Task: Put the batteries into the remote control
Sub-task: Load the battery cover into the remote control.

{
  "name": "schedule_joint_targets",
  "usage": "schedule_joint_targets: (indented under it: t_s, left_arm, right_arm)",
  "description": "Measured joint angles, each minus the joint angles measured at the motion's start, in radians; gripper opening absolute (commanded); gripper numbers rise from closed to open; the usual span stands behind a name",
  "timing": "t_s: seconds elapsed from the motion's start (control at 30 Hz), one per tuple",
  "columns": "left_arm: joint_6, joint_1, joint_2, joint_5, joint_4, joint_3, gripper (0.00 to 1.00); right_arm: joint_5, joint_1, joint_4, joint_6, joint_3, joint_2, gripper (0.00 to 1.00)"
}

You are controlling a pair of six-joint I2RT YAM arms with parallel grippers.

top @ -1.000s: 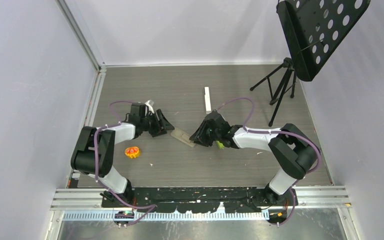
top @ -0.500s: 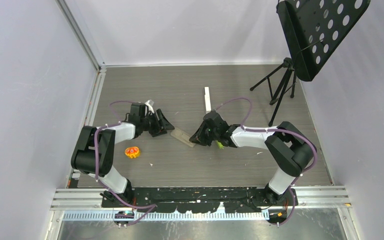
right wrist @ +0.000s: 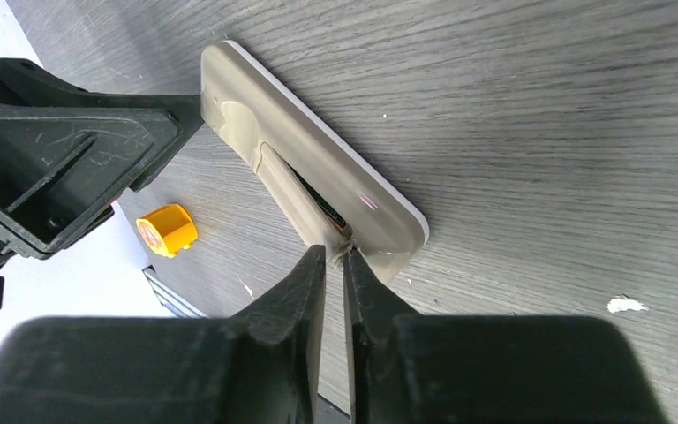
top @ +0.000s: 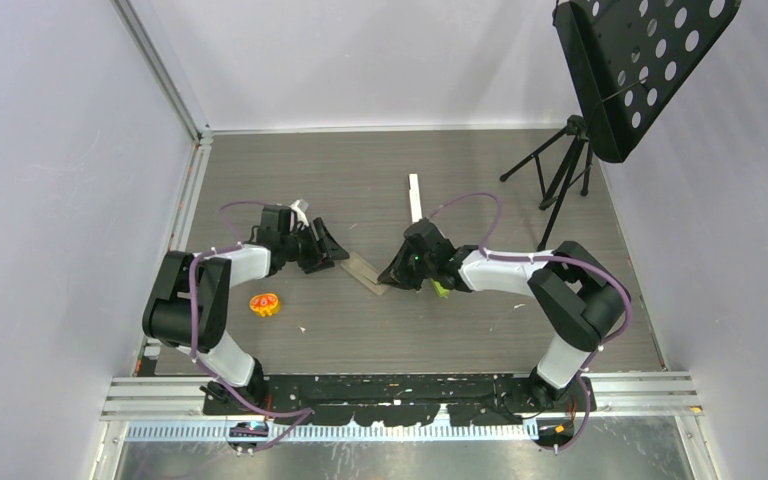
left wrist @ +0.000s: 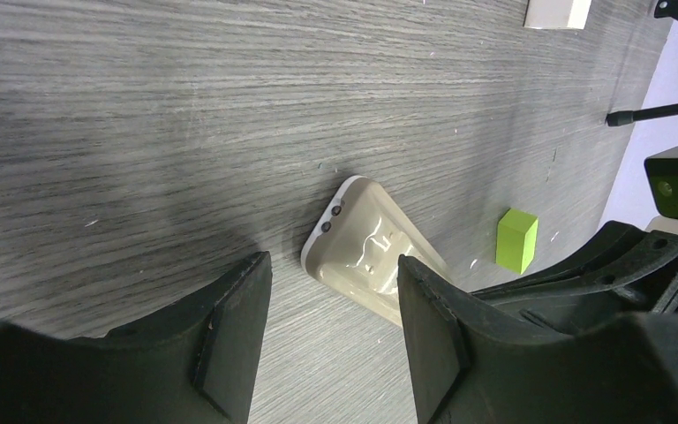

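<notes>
The beige remote control (top: 365, 272) lies on the grey table between my two grippers, its back up and its slot open (right wrist: 318, 172). A dark battery (right wrist: 320, 203) lies in the slot. My right gripper (right wrist: 334, 252) is at the remote's near end, its jaws drawn to a thin slit with the tips against the end of the slot; it sits just right of the remote (top: 392, 275) in the top view. I see nothing gripped between the tips. My left gripper (left wrist: 334, 265) stands open and empty just short of the remote's other end (left wrist: 366, 252).
A bright green block (top: 441, 290) lies partly under the right gripper. An orange toy (top: 265, 303) sits near the left arm. A white strip (top: 415, 198) lies further back. A tripod stand (top: 560, 180) with a black perforated panel stands at the back right.
The right gripper's jaws have narrowed and the arm has edged left toward the remote's end. The left arm and the remote have not moved.
</notes>
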Motion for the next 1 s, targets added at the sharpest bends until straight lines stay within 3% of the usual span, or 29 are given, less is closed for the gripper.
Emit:
schedule_joint_targets:
  t_s: [0.17,0.27,0.43,1.0]
  left_arm:
    - [0.003,0.000,0.000,0.001,-0.002,0.001,0.57]
    - [0.004,0.000,0.000,0.000,-0.002,0.002,0.57]
    - [0.003,0.000,0.000,-0.001,-0.003,0.002,0.57]
    - [0.003,0.000,-0.005,-0.010,-0.007,0.002,0.58]
  right_arm:
    - [-0.001,0.000,-0.015,-0.008,0.001,0.000,0.40]
    - [0.007,0.000,-0.028,-0.016,0.001,-0.017,0.36]
    - [0.020,0.000,-0.037,-0.050,0.006,-0.053,0.19]
    - [-0.026,0.000,0.011,-0.065,0.071,0.077,0.20]
